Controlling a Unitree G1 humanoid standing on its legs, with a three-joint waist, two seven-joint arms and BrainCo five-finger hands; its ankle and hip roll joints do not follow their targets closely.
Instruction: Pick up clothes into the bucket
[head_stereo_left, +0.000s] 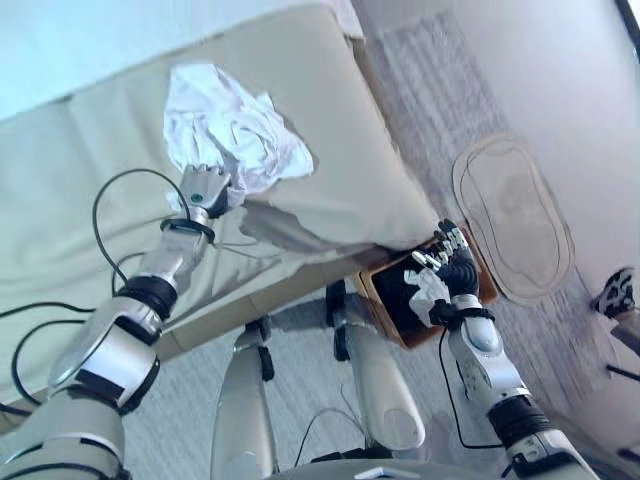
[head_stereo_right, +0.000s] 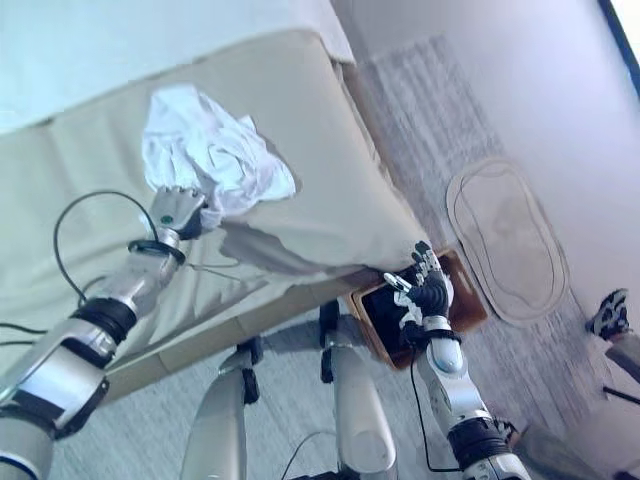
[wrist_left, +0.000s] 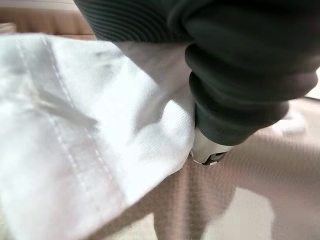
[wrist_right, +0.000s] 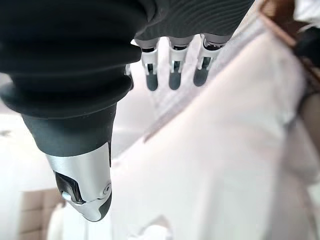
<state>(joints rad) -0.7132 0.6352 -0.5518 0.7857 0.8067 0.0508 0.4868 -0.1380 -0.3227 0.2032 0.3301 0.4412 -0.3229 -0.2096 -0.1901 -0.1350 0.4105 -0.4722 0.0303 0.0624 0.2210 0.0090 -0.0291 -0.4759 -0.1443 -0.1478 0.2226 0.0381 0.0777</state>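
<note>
A: Where does the white garment lie?

B: Crumpled on the beige bed cover, near the bed's side edge. Its long axis runs roughly from 11 o'clock to 4 o'clock in the head views, with the bunched part toward 11 and a flatter tail toward 4.

A: And which hand is nearer?

B: The left hand, clearly. It sits at the heap's 6 o'clock edge, touching the cloth. From the hand, the bulk of the garment lies toward 12 to 1 o'clock. In the left wrist view a stitched hem of the white cloth runs well to the left of the dark cover and the thumb.

A: Is it gripping?

B: I cannot tell; its fingers are buried in the folds, so whether they are curled round the cloth is hidden.

A: The right hand?

B: Well apart from the garment, down at 4 o'clock, off the bed's corner, over the wooden-sided bucket on the floor. Its fingers look straight and relaxed, holding nothing that I can see.

A: So the move turns on what?

B: In my judgement, the cloth must travel from the left hand toward 4 o'clock, past the bed's corner, to the bucket below the right hand.
</note>
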